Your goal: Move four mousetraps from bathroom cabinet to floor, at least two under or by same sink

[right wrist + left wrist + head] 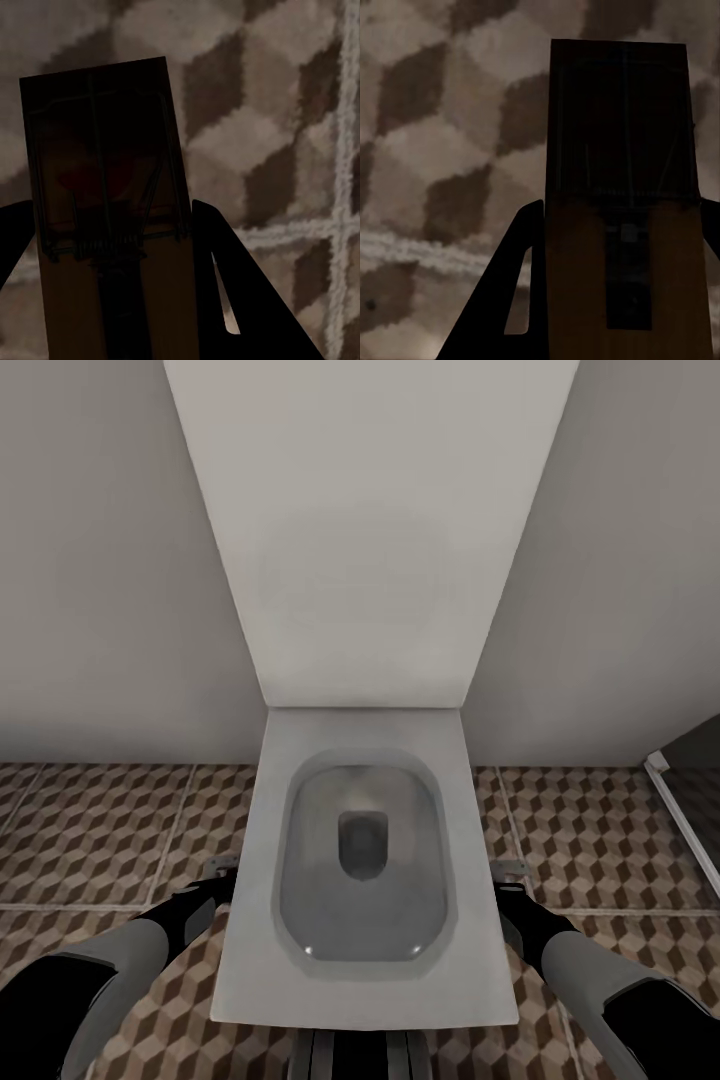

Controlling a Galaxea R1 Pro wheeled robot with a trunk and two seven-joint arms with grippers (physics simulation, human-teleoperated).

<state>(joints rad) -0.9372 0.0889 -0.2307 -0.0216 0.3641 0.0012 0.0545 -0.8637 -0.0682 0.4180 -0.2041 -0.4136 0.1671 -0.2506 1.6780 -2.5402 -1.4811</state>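
Left gripper [619, 300] is gripping a mousetrap [619, 150] between its fingers [502, 300], long axis running straight out. Right gripper [112, 300] is doing likewise with its mousetrap [105, 157]. Both are hanging over the bathroom floor [90, 830], flanking a toilet [362, 860], not the sink.

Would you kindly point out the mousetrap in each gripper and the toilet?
Left mousetrap [622, 247]: left wrist view, on its wooden board.
Right mousetrap [112, 195]: right wrist view, near its spring.
Toilet [362, 950]: head view, on the front rim.

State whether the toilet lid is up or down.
Up: the lid leans back against the wall, leaving the bowl uncovered.
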